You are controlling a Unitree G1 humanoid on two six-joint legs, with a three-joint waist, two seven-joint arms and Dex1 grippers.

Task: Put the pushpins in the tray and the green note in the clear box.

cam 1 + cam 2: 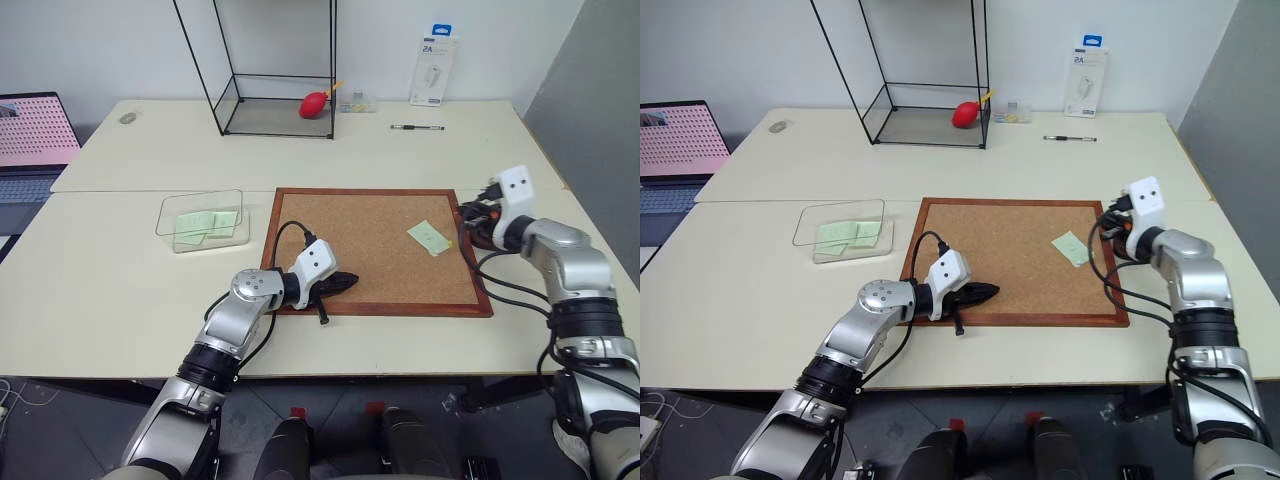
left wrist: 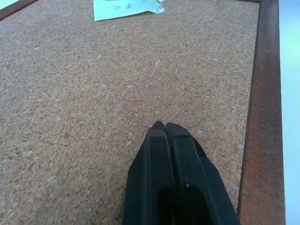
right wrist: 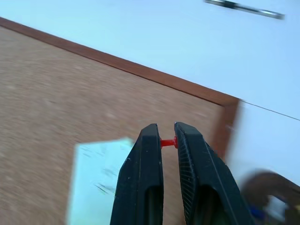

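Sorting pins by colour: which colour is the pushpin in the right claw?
Red; the pushpin shows best in the right wrist view, pinched by the right claw.

Cork board (image 1: 370,240): rough, granular matt face; frame of smooth reddish-brown wood. Green note (image 1: 429,237): thin matt paper. Clear box (image 1: 203,218): transparent glossy plastic. Red pushpin (image 3: 168,142): smooth plastic. Table (image 1: 120,300): smooth, matt, pale. Left gripper (image 2: 164,127) fingers (image 2: 154,178): matt black.
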